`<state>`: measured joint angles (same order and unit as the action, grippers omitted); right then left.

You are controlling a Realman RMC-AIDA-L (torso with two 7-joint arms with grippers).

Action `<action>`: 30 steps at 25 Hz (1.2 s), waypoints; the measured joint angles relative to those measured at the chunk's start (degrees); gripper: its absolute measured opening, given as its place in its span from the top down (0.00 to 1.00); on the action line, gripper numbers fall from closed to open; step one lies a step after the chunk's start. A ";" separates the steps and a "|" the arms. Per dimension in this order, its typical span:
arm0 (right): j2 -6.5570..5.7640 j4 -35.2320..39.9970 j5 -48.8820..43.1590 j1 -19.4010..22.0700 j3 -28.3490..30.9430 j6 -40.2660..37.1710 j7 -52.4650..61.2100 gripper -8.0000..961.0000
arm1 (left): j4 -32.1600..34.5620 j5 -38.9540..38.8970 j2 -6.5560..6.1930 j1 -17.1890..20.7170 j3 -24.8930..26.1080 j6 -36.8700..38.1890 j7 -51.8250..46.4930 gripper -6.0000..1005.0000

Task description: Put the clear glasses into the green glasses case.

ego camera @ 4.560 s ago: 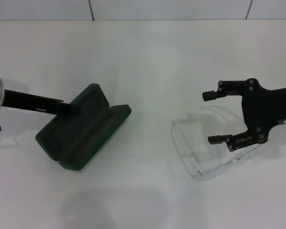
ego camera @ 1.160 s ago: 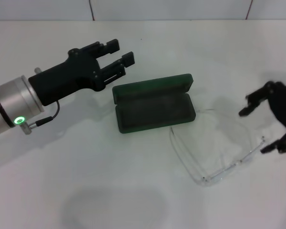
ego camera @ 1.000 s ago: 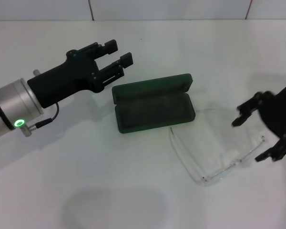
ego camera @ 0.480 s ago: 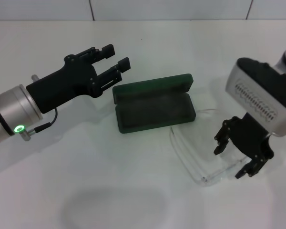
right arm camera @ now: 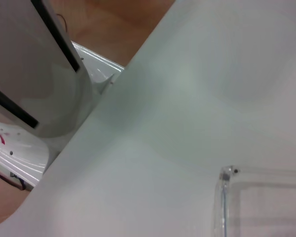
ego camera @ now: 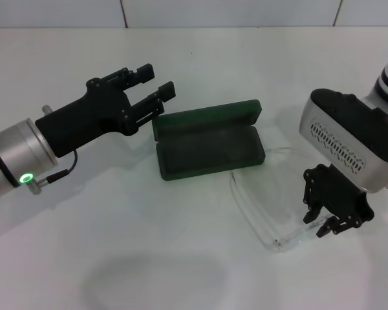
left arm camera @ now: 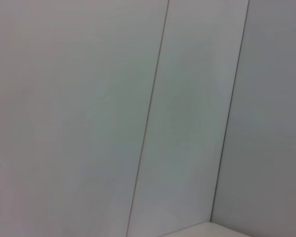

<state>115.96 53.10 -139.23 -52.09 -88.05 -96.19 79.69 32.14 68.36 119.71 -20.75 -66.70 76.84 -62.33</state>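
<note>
Reach-to-grasp step judged in hand. The clear glasses (ego camera: 271, 210) lie on the table (ego camera: 149, 258), just beside the open green glasses case (ego camera: 210, 147), at its 5 o'clock. The right gripper (ego camera: 323, 218), fingers spread, is poised over their right end. The left gripper (ego camera: 154, 82), fingers parted, hovers at the case's 10 o'clock. Next called for: closing on the frame, lifting, carrying toward 11 o'clock.

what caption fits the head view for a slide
Right gripper open above the clear glasses beside the open green glasses case; left gripper open.
</note>
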 joint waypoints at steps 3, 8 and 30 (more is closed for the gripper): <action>0.10 -0.21 -0.29 0.01 -0.90 0.06 0.25 0.74 | -0.38 -0.03 0.00 -0.23 0.00 -0.07 -0.09 0.44; 0.23 -0.38 -0.49 0.32 -2.04 0.59 1.00 0.77 | -0.53 -0.18 0.00 -0.21 0.00 -0.26 -0.39 0.43; -0.26 10.43 13.27 14.10 20.79 -4.39 -15.08 0.86 | -5.58 -5.18 -1.00 -1.07 -1.14 7.94 -3.67 0.51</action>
<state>115.70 63.53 -125.96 -37.99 -67.26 -100.58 64.60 26.56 63.18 118.71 -21.82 -67.84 84.79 -66.00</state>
